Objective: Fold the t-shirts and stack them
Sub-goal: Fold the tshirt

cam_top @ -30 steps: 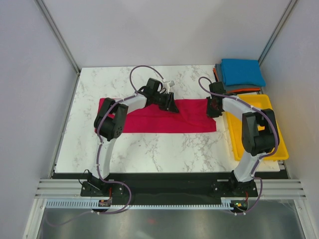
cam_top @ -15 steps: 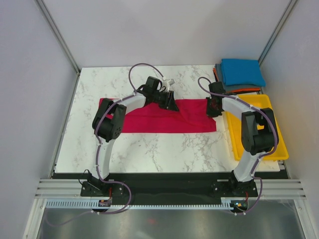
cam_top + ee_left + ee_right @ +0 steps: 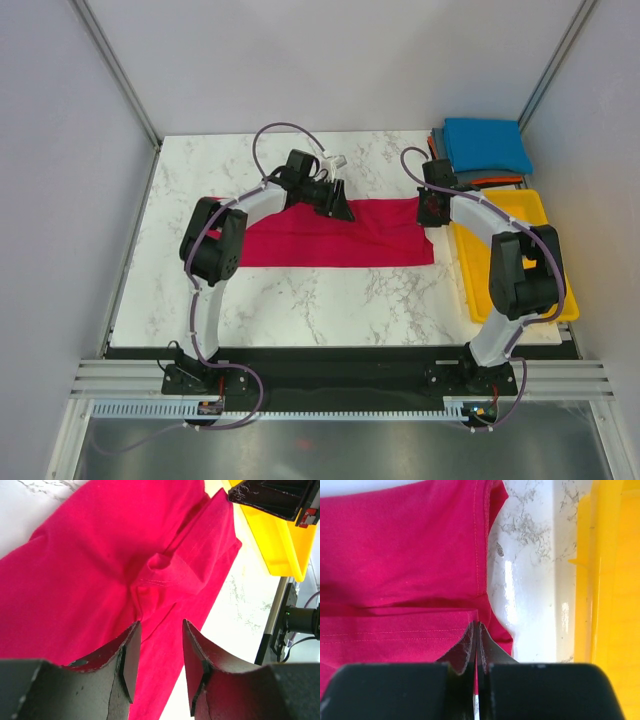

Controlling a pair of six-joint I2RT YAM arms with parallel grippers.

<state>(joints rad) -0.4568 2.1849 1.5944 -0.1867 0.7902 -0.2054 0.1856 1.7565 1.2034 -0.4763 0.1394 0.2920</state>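
Crimson t-shirt (image 3: 330, 245) lies as one long strip across the middle of the tabletop (image 3: 300, 300). Since a second ago the right end effector (image 3: 476, 626) has pinched shut on its far right corner, and the left elbow has swung leftward. One blue tee (image 3: 487, 143) tops one dark grey tee (image 3: 441, 150) and one orange tee (image 3: 497, 181) at the far right corner. Both arms reach forward with elbows bent. The left end effector (image 3: 161, 625) stands half-open over a cloth ridge.

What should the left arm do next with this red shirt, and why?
Probably lower the left gripper and close it on the red t-shirt. Its jaws stand apart above the cloth, gripping nothing, while the right gripper is shut, apparently pinching the shirt's edge near the yellow tray. A fold likely needs both ends held.
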